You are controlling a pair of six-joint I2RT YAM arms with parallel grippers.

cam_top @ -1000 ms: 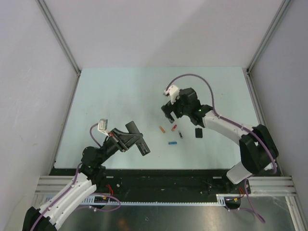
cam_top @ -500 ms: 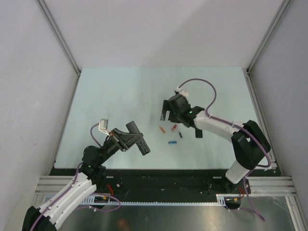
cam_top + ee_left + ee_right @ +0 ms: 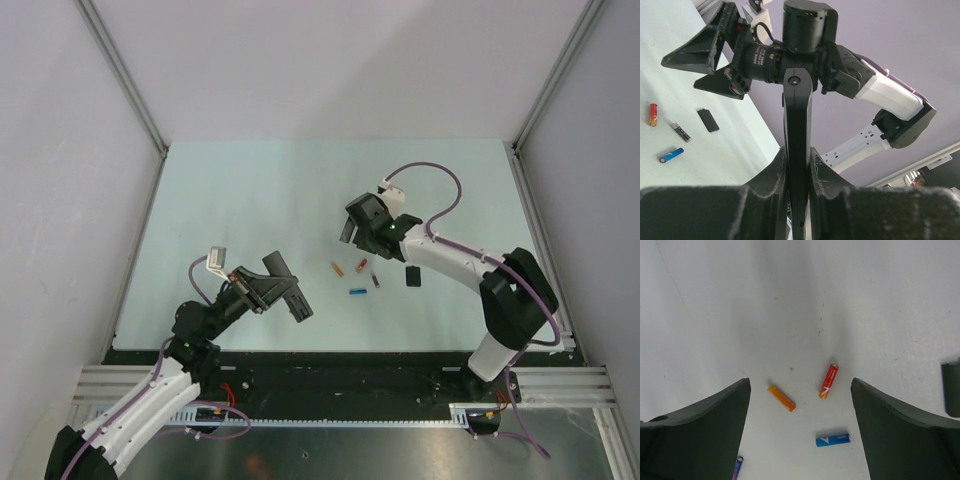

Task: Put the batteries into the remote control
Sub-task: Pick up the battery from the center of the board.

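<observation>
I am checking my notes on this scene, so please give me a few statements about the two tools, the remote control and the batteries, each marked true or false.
1. The left tool is shut on the remote control. True.
2. The right tool holds a battery. False: it is open and holds nothing.
3. The blue battery lies on the table. True.
4. The remote control lies flat on the table. False: it is clamped in the left tool.
5. The orange battery and the red battery lie apart. True.
</observation>
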